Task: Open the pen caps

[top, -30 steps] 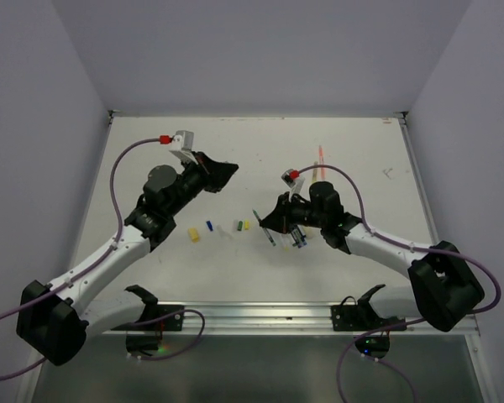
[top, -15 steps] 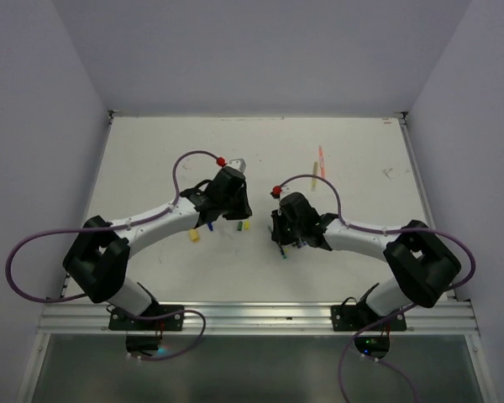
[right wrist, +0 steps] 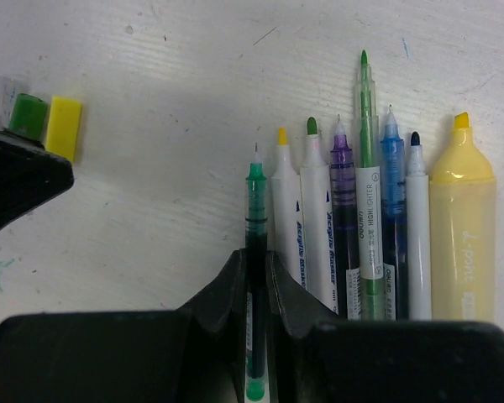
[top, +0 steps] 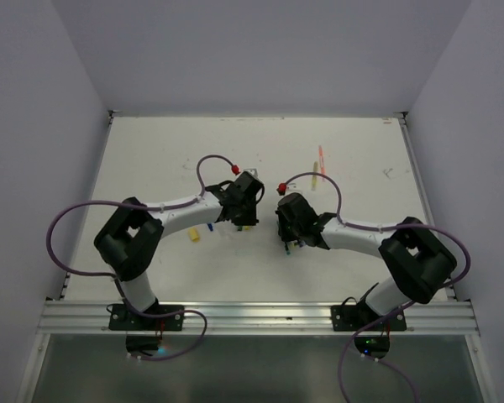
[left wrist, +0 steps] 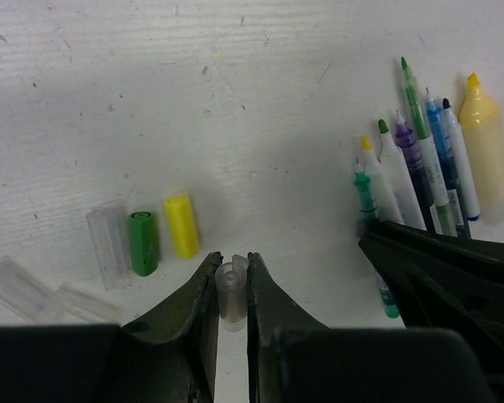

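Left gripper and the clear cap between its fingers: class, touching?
Touching. The left wrist view shows the left gripper shut on the clear cap, fingers pressed against both its sides.

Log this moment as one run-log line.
left claw: shut on clear cap | right claw: shut on thin green pen, uncapped | table: yellow cap, green cap lying loose

The table (left wrist: pixel 235 101) is matt white, scuffed and grained. Beside the yellow cap (left wrist: pixel 181 227), the green cap (left wrist: pixel 144 242) is smooth opaque plastic (slightly glossy), the clear cap (left wrist: pixel 229 290) translucent plastic. The pens (right wrist: pixel 365 227) have smooth plastic barrels.
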Controlling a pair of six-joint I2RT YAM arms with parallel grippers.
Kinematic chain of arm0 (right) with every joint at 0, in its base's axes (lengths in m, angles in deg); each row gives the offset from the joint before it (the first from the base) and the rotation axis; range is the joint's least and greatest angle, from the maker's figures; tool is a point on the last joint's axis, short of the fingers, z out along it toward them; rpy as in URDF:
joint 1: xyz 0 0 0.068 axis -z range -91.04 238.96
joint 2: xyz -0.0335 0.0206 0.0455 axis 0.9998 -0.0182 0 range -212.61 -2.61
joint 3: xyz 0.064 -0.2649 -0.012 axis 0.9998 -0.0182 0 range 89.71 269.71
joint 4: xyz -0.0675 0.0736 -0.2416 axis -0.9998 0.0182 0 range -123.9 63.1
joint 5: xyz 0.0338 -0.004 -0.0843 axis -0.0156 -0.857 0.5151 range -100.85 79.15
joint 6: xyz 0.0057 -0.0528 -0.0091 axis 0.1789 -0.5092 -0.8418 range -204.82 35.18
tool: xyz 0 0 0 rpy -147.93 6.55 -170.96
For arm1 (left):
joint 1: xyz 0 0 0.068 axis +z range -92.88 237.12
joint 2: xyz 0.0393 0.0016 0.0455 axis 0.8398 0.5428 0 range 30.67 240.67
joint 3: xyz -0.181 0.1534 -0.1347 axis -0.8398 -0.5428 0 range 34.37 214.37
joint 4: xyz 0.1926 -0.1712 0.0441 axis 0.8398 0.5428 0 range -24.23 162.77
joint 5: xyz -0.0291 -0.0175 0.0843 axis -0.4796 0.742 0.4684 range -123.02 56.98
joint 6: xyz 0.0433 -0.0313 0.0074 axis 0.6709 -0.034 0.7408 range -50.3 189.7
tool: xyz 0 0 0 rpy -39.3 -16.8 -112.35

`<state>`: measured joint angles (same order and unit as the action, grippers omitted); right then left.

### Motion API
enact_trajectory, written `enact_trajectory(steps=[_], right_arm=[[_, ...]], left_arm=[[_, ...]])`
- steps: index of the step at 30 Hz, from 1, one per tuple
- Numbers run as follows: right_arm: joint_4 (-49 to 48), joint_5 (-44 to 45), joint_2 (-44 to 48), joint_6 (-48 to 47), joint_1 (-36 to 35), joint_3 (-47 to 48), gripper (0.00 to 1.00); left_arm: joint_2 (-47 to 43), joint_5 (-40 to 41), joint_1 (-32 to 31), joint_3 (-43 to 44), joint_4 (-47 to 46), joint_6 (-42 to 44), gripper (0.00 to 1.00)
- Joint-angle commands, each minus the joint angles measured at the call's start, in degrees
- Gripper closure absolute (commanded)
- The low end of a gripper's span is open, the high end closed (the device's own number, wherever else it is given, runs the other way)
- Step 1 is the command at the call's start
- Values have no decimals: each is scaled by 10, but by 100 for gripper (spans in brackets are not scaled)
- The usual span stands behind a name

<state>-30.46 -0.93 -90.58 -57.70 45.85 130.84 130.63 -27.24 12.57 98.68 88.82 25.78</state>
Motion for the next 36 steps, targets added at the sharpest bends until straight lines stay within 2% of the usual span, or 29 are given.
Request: enact_trajectory(steps=[1, 2, 4, 11, 16, 24, 30, 32, 36], right_arm=[[-20, 8, 30, 12, -1, 4, 89], [-23, 5, 36, 10, -1, 2, 82], [-31, -2, 53, 7, -1, -3, 77], [-51, -22, 112, 2, 0, -21, 70], [-42, 4, 154, -1, 0, -27, 63], [-21, 56, 184, -20, 6, -21, 58], [-10, 67, 184, -33, 24, -7, 56], [-8, 72, 184, -37, 36, 1, 54], [3, 69, 156, -29, 83, 26, 50]], left_arm=[[21, 20, -4, 32, 23, -5, 92], [24, 25, -4, 34, 27, -5, 90], [33, 29, -4, 34, 28, -4, 89], [64, 37, -4, 44, 26, -4, 86], [71, 41, -4, 49, 29, -5, 82], [59, 50, -4, 49, 36, 2, 74], [46, 40, -3, 46, 35, 8, 64], [31, 38, -4, 45, 36, 9, 63], [-4, 41, -3, 46, 38, 14, 52]])
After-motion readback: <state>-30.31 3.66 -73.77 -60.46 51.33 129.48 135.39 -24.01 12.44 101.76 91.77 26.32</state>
